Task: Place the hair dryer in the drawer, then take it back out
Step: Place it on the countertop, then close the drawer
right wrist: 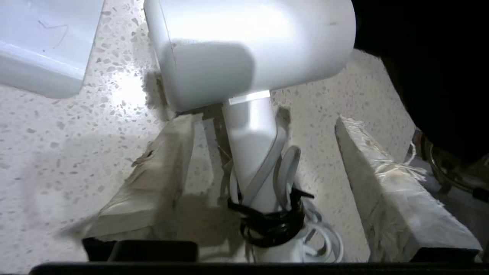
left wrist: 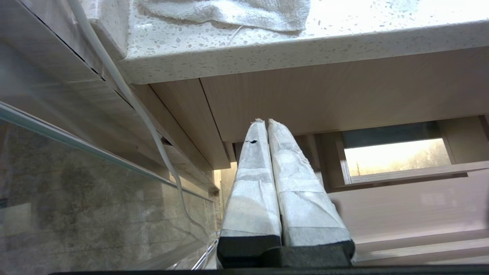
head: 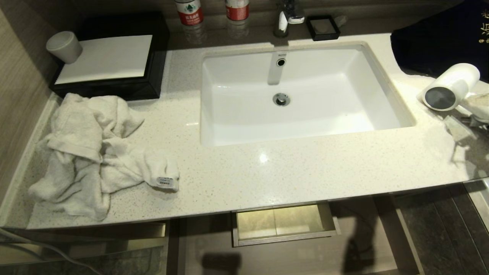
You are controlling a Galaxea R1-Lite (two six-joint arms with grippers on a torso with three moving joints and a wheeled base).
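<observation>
Hair dryer (head: 450,86) lies on the speckled countertop (head: 290,168) at its far right end, right of the sink (head: 305,93), barrel on its side w/ dark grey round end facing front-left. A dark garment (head: 439,42) lies just behind it.

Right gripper (right wrist: 263,126) — seen in right wrist view — sits over the dryer handle (right wrist: 254,152). Fingers (right wrist: 382,160) are spread apart, one each side of the handle, w/ clear gaps of countertop visible betw. each finger and the handle; no grip. White cord (right wrist: 294,172) is coiled at the handle's base, bound by a black tie (right wrist: 271,223). In head view only the blurred edge of this gripper shows at the right frame border, beside the dryer.

Drawer (head: 284,225) is below the counter front, centre — pulled partway out, light wood interior showing, nothing in the visible part.

Left gripper (left wrist: 265,124) hangs low under the counter's left end, fingers pressed together, holding nothing; the vanity's wood front is ahead of it.

Other items: crumpled white towel (head: 95,152) on counter left, black box (head: 110,65) w/ white top behind it, grey cup (head: 64,46), two bottles (head: 189,13) at back, small black tray (head: 323,27) by the faucet (head: 284,17).
</observation>
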